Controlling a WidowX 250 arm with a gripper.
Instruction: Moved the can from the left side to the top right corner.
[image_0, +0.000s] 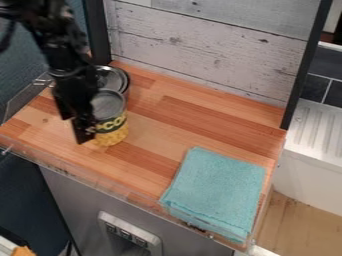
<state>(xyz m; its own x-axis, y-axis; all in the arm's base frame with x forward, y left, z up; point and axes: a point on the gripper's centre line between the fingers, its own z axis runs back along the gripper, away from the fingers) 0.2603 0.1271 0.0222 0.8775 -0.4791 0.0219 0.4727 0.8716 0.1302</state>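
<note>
The can (113, 132) stands upright on the left of the wooden counter (174, 117), the gripper (84, 131) at its left side; whether it grips, I cannot tell. Behind are a metal vessel (115, 77) and plank wall (214, 50); a folded cloth (217, 187) lies front right.

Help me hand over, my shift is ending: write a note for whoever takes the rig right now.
Gripper: beside the can's left side; whether it grips the can is unclear.
Can: on the left of the wooden surface, just in front of a round metal item.
Done: can not yet at the goal.
Left: secure it, carry it to the top right corner, release.
</note>
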